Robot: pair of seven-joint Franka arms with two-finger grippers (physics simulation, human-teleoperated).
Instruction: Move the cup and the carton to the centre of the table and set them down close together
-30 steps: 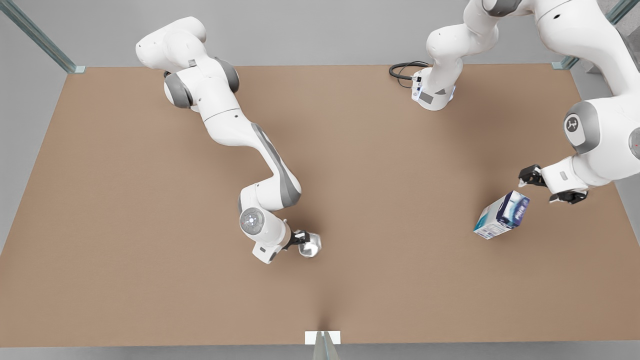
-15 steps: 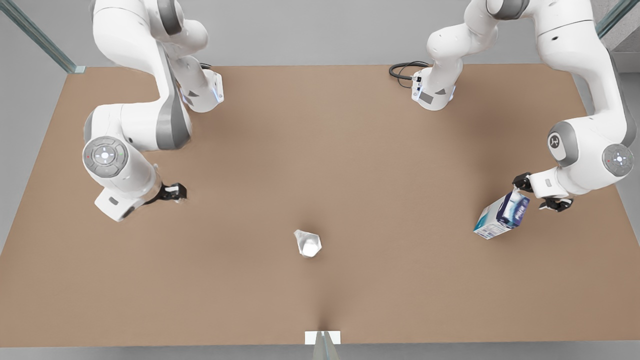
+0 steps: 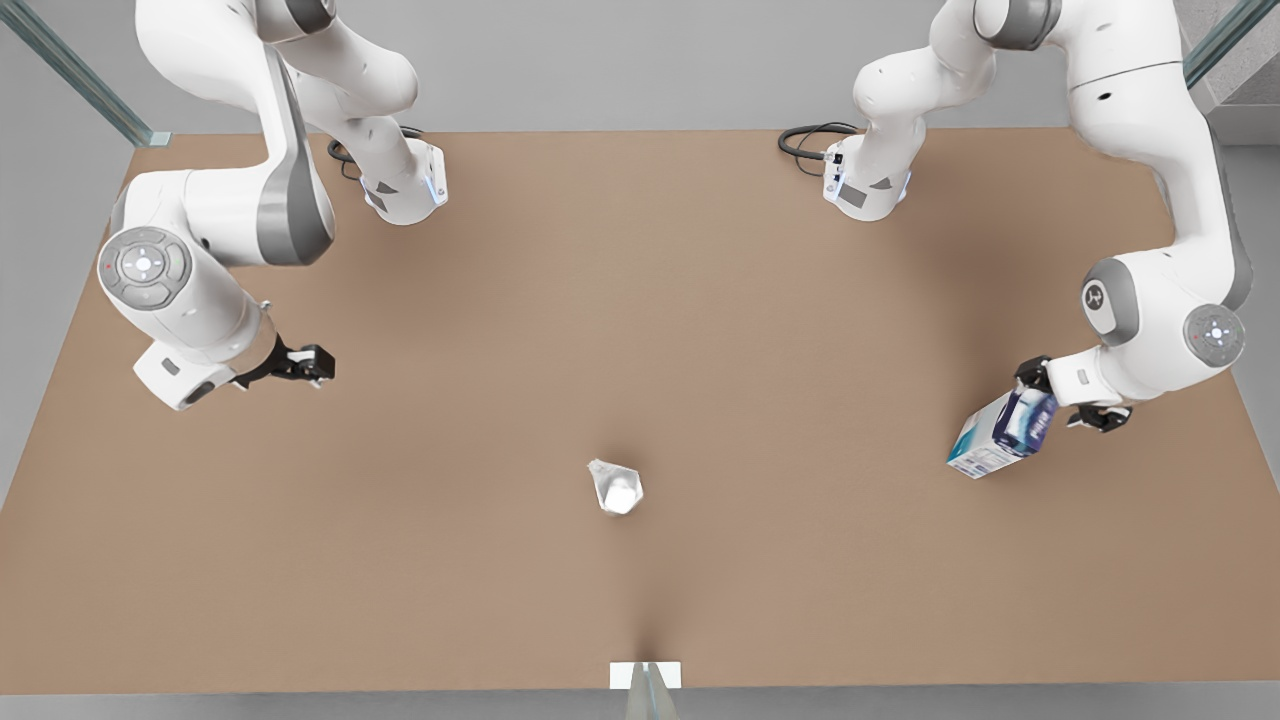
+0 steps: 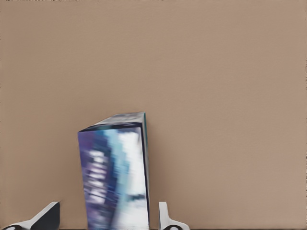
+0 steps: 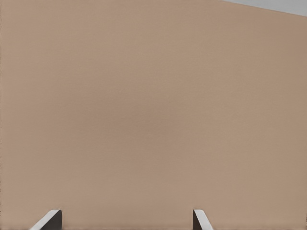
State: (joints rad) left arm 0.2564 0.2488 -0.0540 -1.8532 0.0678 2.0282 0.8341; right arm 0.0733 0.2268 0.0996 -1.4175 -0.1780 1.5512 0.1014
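Table (image 3: pixel 640 300): a wide, plain matte tan-brown top that spans almost the whole front view; soft shadows lie under the arms and near the middle.
Room: flat grey floor or wall beyond the far edge; a slanted metal-and-glass post stands at each far corner, and a small white bracket (image 3: pixel 645 675) sits at the middle of the near edge.
Cable (image 3: pixel 805 140): a black loop lying on the table by the base of the arm on the front view's right.
Cup (image 3: pixel 615 487): translucent, whitish-grey, standing free on the table near the middle, somewhat toward the near edge, well apart from both grippers.
Carton (image 3: pixel 1000 432): dark blue, white and teal, tilted, near the table's edge on the front view's right; far from the cup.
Left gripper (image 3: pixel 1060 400): at the carton's upper end, jaws spread with a finger (image 4: pixel 165 219) on each side of the box (image 4: pixel 117 177); contact cannot be told.
Right gripper (image 3: pixel 305 364): on the front view's left, above bare table, jaws wide apart, holding nothing; its fingertips (image 5: pixel 50 219) frame plain brown surface.
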